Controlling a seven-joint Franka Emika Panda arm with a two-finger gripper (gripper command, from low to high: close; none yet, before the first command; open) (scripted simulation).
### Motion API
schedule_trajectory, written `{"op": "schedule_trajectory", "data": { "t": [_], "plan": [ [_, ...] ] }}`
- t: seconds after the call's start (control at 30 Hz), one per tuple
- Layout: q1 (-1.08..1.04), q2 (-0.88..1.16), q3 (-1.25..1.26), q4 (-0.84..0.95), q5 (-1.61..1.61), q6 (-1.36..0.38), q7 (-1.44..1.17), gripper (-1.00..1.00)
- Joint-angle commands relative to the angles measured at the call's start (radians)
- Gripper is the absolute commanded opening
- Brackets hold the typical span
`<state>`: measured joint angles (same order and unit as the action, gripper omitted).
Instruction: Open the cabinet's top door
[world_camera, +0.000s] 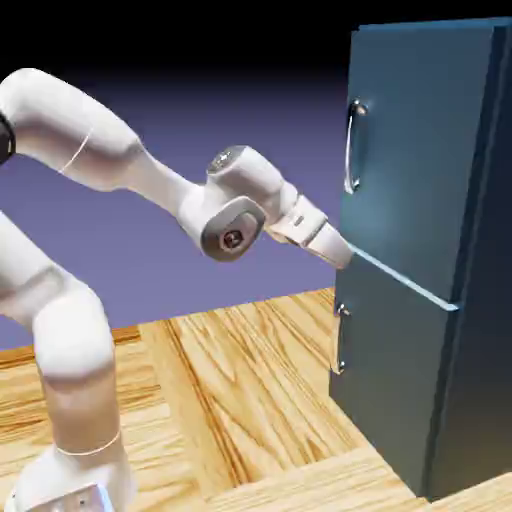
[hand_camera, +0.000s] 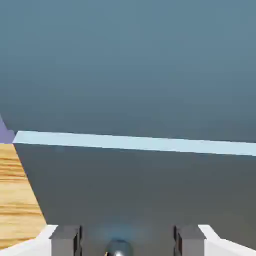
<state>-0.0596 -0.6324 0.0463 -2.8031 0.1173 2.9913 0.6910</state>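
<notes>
Reaching in from the exterior view's left with a white arm (world_camera: 90, 140), toward a tall teal cabinet (world_camera: 480, 330). On the cabinet's upper front, find the top door (world_camera: 420, 150), looking shut, with a vertical silver handle (world_camera: 351, 150) near the edge closest to the arm. At the cabinet's front, close to the pale strip (world_camera: 400, 277) between the doors, find the gripper (hand_camera: 128, 241), with fingers spread wide and apparently nothing pinched. Between the fingertips in the hand view, notice a dark rounded end, probably of the lower handle (world_camera: 339, 340). Judged to be at the approach step, too low on the cabinet for the top handle. Next, probably needs backing off slightly, rising along the cabinet's front, straddling the upright bar, then closing and pulling outward.
</notes>
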Motion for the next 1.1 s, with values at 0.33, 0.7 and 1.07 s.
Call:
{"op": "schedule_trajectory", "data": {
  "t": [0.33, 0.7, 1.07],
  "plan": [
    [-0.292, -0.255, 0.189, 0.028, 0.479, -0.186, -0.204, 0.00],
    [-0.584, -0.509, 0.378, 0.056, 0.957, -0.373, -0.408, 0.00],
    [-0.876, -0.763, 0.567, 0.085, 1.435, -0.559, -0.612, 0.00]
  ]
}}
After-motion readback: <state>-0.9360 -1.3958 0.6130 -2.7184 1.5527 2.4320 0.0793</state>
